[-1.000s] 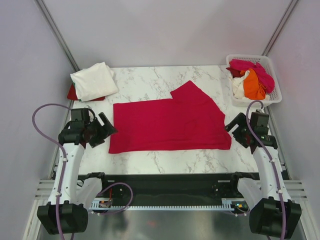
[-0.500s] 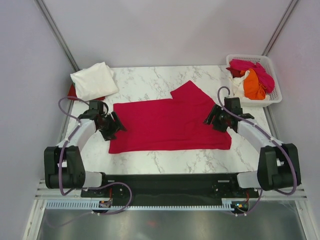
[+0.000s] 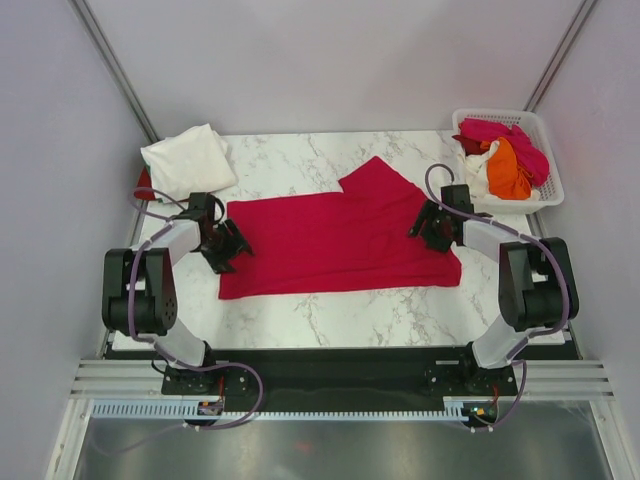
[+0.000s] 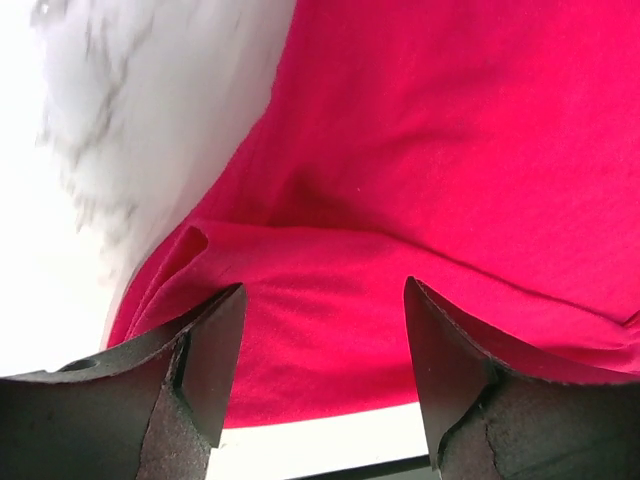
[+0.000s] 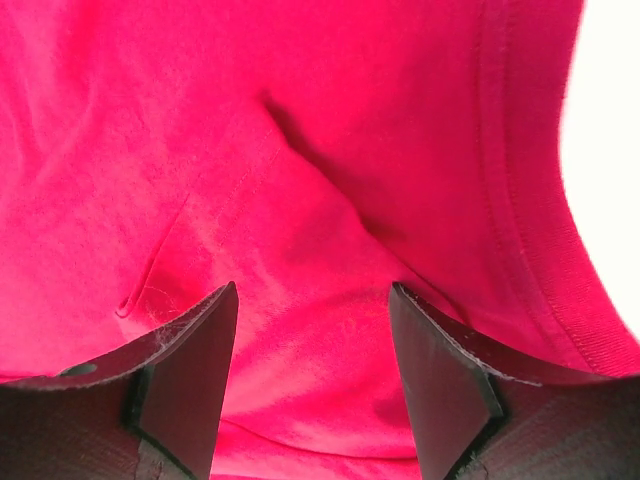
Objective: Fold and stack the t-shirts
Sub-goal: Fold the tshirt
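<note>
The crimson t-shirt [image 3: 340, 240] is laid on the tabletop [image 3: 330, 312]. The left tool [image 4: 322, 292] and right tool [image 5: 312, 290] are held spread over its edges.

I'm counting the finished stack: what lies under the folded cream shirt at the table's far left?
A dark red cloth edge peeks out beneath the cream shirt; the rest is covered.

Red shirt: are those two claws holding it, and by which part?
Nothing is gripped yet. The left gripper and right gripper stand open over the red shirt, at its left and right edges, with cloth between their fingers.
</note>
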Controlling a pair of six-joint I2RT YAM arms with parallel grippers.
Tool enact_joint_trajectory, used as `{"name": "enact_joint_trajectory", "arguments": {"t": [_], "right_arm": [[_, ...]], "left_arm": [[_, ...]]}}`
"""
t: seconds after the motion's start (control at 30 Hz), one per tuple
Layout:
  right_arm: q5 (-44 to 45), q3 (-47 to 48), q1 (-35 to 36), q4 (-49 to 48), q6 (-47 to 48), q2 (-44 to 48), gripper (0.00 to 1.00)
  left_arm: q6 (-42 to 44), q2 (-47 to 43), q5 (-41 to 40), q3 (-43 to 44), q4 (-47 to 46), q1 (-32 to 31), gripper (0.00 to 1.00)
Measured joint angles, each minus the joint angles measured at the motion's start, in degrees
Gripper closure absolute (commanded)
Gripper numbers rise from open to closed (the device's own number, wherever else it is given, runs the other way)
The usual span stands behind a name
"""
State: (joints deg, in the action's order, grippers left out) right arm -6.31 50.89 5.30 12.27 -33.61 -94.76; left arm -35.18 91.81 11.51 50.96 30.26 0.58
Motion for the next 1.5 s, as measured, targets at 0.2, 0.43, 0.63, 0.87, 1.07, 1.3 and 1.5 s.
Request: {"name": "enact_joint_trajectory", "arguments": {"t": [0.2, 0.43, 0.63, 0.87, 1.07, 1.3, 1.5], "right_arm": [[1.0, 3.4, -1.3, -1.4, 0.2, -3.2, 0.27], [2.8, 3.5, -1.2, 0.3, 1.0, -2.0, 0.15], [2.6, 12.1, 1.0, 8.4, 3.8, 1.7, 0.1], [0.5, 37.8, 2.4, 7.4, 6.5, -9.1, 0.11], [1.8, 62.5, 3.8, 7.2, 9.7, -32.4, 0.14], [7.8, 81.7, 7.5, 10.3, 13.7, -54.7, 0.13], [14.2, 85.1, 11.5, 8.3, 15.4, -57.2, 0.13]], "left_arm": [[-1.2, 5.5, -0.6, 6.0, -1.3, -0.1, 0.28], [-0.9, 2.6, -0.9, 4.6, -1.6, -0.5, 0.18], [6.2, -5.3, -0.5, 9.3, 6.0, -2.3, 0.15], [12.5, -17.4, -8.6, 10.3, 7.1, -3.7, 0.19], [14.4, -15.5, -14.5, 8.3, 9.1, -9.1, 0.2], [15.2, -15.5, -17.2, 8.1, 9.5, -12.4, 0.2], [15.4, -15.5, -17.5, 8.0, 9.6, -14.5, 0.2]]}}
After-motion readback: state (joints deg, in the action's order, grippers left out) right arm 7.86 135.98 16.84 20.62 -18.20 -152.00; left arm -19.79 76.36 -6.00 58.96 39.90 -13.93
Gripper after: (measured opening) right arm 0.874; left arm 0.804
